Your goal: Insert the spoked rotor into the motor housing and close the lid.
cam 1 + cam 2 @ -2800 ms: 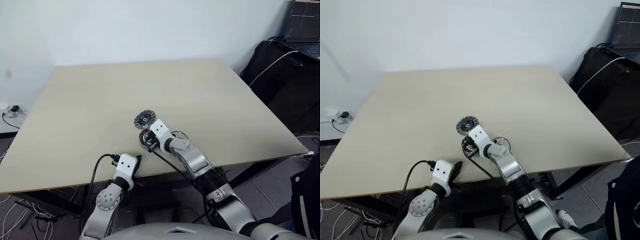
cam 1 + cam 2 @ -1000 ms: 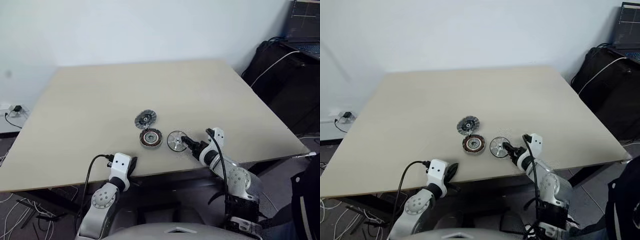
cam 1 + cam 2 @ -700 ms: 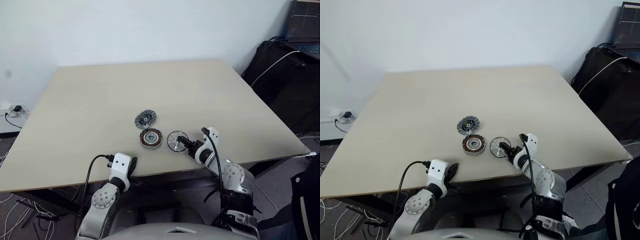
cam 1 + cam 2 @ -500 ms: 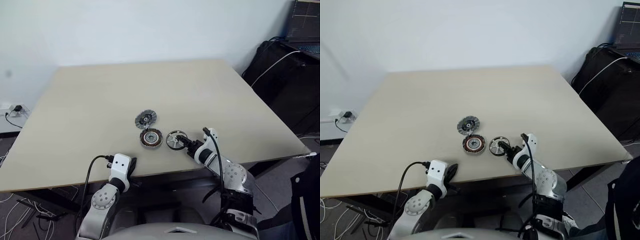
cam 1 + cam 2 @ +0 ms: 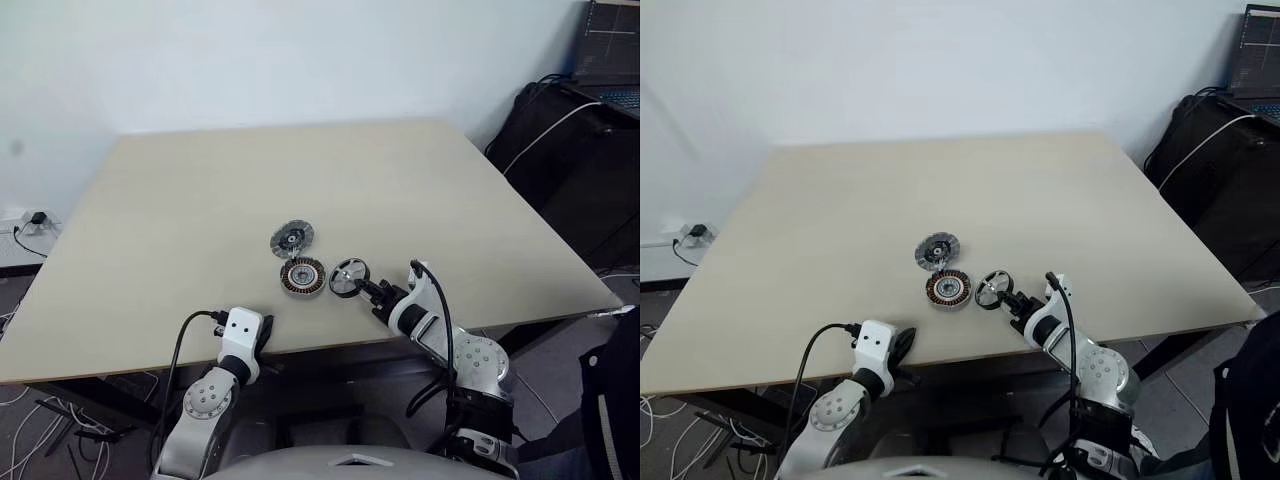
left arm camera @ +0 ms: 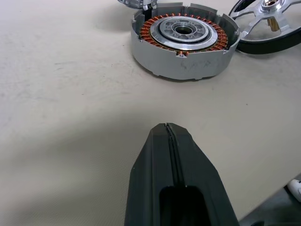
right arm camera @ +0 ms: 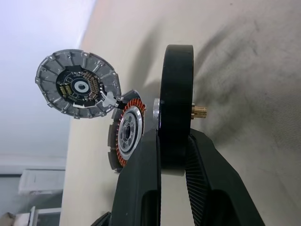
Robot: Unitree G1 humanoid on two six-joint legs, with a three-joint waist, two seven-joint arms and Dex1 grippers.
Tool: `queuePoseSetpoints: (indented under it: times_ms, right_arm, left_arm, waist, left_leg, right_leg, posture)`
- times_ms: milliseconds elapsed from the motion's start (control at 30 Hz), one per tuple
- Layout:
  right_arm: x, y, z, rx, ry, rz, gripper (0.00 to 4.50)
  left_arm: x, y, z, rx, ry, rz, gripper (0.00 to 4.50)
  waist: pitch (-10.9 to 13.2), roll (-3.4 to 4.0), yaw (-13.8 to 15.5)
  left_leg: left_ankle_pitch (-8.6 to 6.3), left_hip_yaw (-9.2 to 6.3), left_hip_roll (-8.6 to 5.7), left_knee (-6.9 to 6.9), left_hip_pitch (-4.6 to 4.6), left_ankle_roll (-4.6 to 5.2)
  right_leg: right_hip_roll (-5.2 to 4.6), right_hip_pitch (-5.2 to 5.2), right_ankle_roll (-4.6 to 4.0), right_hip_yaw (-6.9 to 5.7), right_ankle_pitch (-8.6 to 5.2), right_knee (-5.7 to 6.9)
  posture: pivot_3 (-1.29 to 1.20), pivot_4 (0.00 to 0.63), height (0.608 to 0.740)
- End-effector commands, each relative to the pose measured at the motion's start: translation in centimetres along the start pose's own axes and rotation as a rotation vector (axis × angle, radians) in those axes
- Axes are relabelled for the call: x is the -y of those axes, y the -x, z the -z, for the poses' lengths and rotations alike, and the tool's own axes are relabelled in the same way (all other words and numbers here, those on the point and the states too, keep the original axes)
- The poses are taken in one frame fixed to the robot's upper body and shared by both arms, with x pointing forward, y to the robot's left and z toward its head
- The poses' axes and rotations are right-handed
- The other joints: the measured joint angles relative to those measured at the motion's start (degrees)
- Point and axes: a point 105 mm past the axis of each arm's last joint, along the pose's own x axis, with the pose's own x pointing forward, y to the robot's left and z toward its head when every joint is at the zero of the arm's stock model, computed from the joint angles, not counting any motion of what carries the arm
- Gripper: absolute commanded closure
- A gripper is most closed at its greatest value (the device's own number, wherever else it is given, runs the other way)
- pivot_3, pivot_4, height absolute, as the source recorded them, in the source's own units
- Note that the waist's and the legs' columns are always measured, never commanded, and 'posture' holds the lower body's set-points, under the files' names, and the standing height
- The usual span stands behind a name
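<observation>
The spoked rotor (image 5: 346, 277) is tipped up on edge just right of the motor housing (image 5: 301, 276). My right gripper (image 5: 363, 288) is shut on it. In the right wrist view both fingers (image 7: 207, 174) clamp the rotor's dark rim (image 7: 177, 89), and a small brass shaft sticks out of its hub. The motor housing (image 6: 181, 37) sits open on the table with its coppery windings showing. The lid (image 5: 291, 237) lies flat just behind it, dark centre up. My left gripper (image 6: 167, 130) is shut and empty, near the table's front edge, short of the housing.
The beige table (image 5: 200, 200) is bare around the three parts. Dark bags, cables and a laptop (image 5: 605, 45) stand off the table at the back right. A black cable (image 5: 190, 335) loops from my left wrist at the front edge.
My right gripper has closed on the rotor's rim and rolled, tipping the rotor from flat onto its edge and a little nearer the housing. The left arm has not moved.
</observation>
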Motion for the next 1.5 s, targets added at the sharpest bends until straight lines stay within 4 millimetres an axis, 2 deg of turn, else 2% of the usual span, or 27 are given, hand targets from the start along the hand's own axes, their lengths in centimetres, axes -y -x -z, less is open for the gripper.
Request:
queuePoseSetpoints:
  times_ms: [33,200,333,567,933,1500]
  right_arm:
    - [-4.1,-0.4,-0.6,0.068,-0.061,-0.178,4.1]
    - [-6.9,-0.5,-1.1,0.094,-0.107,-0.319,4.1]
    - [-8.5,-1.7,0.4,0.02,-0.122,-0.367,4.1]
    - [-9.5,-3.6,2.4,-0.088,-0.088,-0.37,4.1]
    - [-9.6,-5.3,3.5,-0.142,-0.123,-0.369,4.1]
    - [-7.5,-5.8,4.4,-0.16,-0.113,-0.263,4.1]
  left_arm:
    - [0.1,-0.1,-1.5,0.05,-0.024,0.008,4.5]
    - [0.1,0.0,-1.6,0.049,-0.024,0.004,4.5]
    - [0.1,0.0,-1.6,0.048,-0.024,0.002,4.5]
    - [0.1,0.3,-1.6,0.046,-0.023,-0.009,4.5]
    - [-0.2,0.7,-1.2,0.036,-0.023,-0.024,4.5]
    - [-0.4,0.5,-1.0,0.031,-0.031,-0.022,4.5]
  waist:
    - [0.03,0.04,-0.03]
    - [0.05,0.05,-0.08]
    - [0.05,0.04,-0.15]
    - [0.06,0.04,-0.23]
    - [0.07,0.01,-0.13]
    - [0.07,0.01,-0.14]
  left_leg:
    - [0.0,0.0,0.0,-0.03,-0.01,0.0]
    - [0.0,0.0,0.0,-0.07,-0.03,0.0]
    - [0.0,0.0,0.0,-0.06,-0.04,0.01]
    - [0.0,0.0,0.0,-0.06,-0.03,0.01]
    - [0.0,0.01,0.0,-0.05,-0.05,0.01]
    - [0.0,0.01,0.0,-0.04,-0.05,0.01]
  right_leg:
    - [0.01,-0.01,0.0,0.0,0.0,-0.04]
    - [0.05,-0.01,-0.06,0.01,0.03,-0.16]
    - [0.04,0.0,-0.06,0.01,0.03,-0.19]
    - [0.04,0.0,-0.06,-0.01,0.04,-0.18]
    - [0.05,0.01,-0.07,-0.01,0.05,-0.2]
    - [0.06,0.01,-0.06,-0.01,0.05,-0.19]
  posture:
    - [0.0,0.0,0.74]
    - [0.0,0.0,0.74]
    - [0.0,0.0,0.74]
    - [0.0,0.0,0.74]
    - [0.0,0.0,0.74]
    - [0.0,0.0,0.74]
